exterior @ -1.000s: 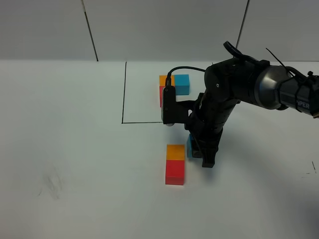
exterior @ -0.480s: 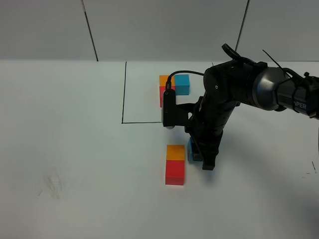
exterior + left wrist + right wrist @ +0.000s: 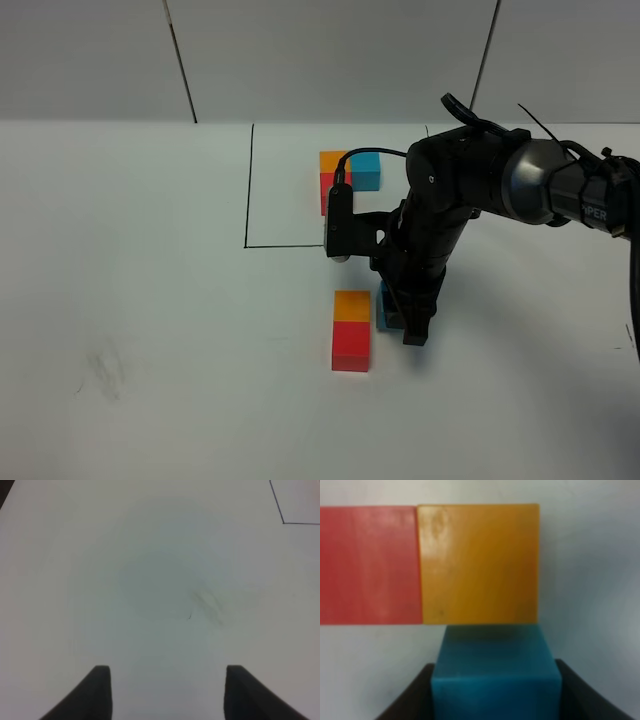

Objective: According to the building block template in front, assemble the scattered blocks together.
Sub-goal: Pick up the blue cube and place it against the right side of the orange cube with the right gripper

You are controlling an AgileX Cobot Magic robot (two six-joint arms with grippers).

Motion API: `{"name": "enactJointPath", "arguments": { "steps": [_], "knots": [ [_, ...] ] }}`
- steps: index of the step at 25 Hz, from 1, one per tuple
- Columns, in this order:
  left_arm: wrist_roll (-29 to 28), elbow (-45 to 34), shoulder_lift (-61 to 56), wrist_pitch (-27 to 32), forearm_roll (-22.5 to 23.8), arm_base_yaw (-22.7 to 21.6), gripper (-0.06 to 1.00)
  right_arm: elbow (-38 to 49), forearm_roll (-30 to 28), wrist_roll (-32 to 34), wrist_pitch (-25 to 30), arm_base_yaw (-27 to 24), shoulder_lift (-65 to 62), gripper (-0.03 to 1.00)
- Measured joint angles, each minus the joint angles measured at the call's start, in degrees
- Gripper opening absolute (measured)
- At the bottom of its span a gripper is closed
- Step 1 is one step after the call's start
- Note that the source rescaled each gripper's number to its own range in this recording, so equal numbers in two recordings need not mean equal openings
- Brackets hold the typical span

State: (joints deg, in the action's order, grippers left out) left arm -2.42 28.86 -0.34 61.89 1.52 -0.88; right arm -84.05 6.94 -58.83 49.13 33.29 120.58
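The template, a cluster of an orange (image 3: 331,160), light blue (image 3: 366,170) and red cube (image 3: 324,195), sits inside the black drawn frame (image 3: 248,180) at the back. In front of it, a loose orange block (image 3: 352,305) and a red block (image 3: 351,347) lie joined in a row. My right gripper (image 3: 405,322) is shut on the light blue block (image 3: 384,308), which it holds low, right beside the orange block (image 3: 478,562). The blue block (image 3: 495,672) sits between both fingers (image 3: 415,697); whether it touches the orange one I cannot tell. My left gripper (image 3: 165,690) is open over bare table.
The white table (image 3: 150,300) carries a faint smudge (image 3: 103,368) at the front left, also seen as the smudge (image 3: 207,605) in the left wrist view. A corner of the drawn frame (image 3: 284,522) shows there. The right arm (image 3: 480,180) reaches in from the right.
My right gripper has carried the blue block slightly toward the front edge and closer alongside the orange block. The orange and red blocks have not moved.
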Motion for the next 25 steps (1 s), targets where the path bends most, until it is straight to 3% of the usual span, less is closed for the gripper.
{"name": "enactJointPath", "arguments": {
  "steps": [25],
  "knots": [
    [0.00, 0.00, 0.00, 0.00, 0.00, 0.00, 0.57, 0.00, 1.52, 2.17, -1.63, 0.00, 2.05, 0.46]
  ]
}}
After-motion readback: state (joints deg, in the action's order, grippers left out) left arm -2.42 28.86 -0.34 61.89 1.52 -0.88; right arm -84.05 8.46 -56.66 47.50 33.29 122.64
